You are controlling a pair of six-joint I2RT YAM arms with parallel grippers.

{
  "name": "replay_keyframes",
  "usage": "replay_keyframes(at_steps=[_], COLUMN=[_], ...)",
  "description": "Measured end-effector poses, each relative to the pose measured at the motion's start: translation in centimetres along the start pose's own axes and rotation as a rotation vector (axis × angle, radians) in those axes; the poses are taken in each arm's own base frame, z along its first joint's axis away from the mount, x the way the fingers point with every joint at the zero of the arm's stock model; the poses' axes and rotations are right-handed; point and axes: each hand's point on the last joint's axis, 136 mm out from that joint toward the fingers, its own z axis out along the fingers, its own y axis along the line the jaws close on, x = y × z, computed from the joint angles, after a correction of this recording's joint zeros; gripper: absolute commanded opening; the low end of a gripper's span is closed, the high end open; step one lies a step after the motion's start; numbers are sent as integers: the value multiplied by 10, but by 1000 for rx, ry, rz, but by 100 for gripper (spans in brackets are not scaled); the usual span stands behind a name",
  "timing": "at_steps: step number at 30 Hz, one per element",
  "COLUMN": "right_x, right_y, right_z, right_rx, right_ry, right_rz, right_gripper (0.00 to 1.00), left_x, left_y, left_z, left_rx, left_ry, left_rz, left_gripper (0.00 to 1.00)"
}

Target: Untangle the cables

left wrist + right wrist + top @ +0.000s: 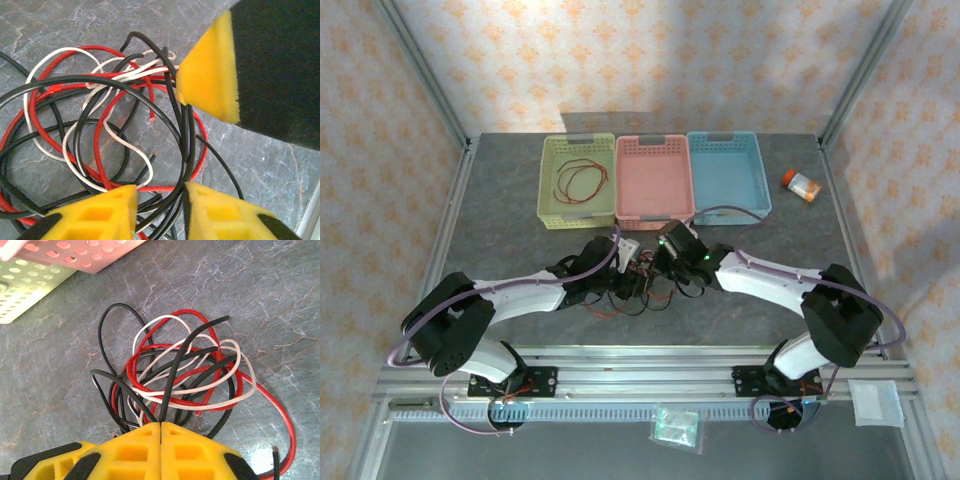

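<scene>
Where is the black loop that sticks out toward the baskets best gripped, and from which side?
Grip the black loop at its top bend, coming from above on the pink basket side. There it is alone over bare table, with no other strand crossing it.

Right fingers (192,452) together; left fingers (107,212) apart

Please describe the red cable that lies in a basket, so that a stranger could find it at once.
At the far side of the table stands a row of baskets. In the green basket, the leftmost, lies a thin red cable in loose loops. Unlike the tangled cables at mid-table, it lies alone.
</scene>
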Motion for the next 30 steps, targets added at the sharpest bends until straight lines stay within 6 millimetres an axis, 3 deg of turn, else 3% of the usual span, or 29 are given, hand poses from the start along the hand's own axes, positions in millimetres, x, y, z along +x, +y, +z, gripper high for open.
replay_keyframes(at_steps=[9, 15, 16, 19, 21, 30], right_x=[-1, -2, -2, -2, -2, -2], right_y=[-1, -1, -1, -1, -1, -2], right_z=[0, 0, 0, 0, 0, 0], right_rx=[4, 7, 8, 8, 8, 11], right_ry=[-6, -13, -14, -14, -14, -12], right_rz=[0, 0, 0, 0, -1, -4], right_gripper=[6, 6, 6, 6, 6, 6], left_x=[-7, -15, -16, -18, -16, -2], left_y=[-1, -5, -6, -7, -7, 1], left_z=[-7, -18, -20, -22, -22, -9], left_rx=[-12, -13, -12, -7, -3, -20], left_ry=[-27, -59, -62, -69, -62, -7], left_rz=[5, 10, 10, 3, -7, -19], left_gripper=[0, 0, 1, 33, 42, 44])
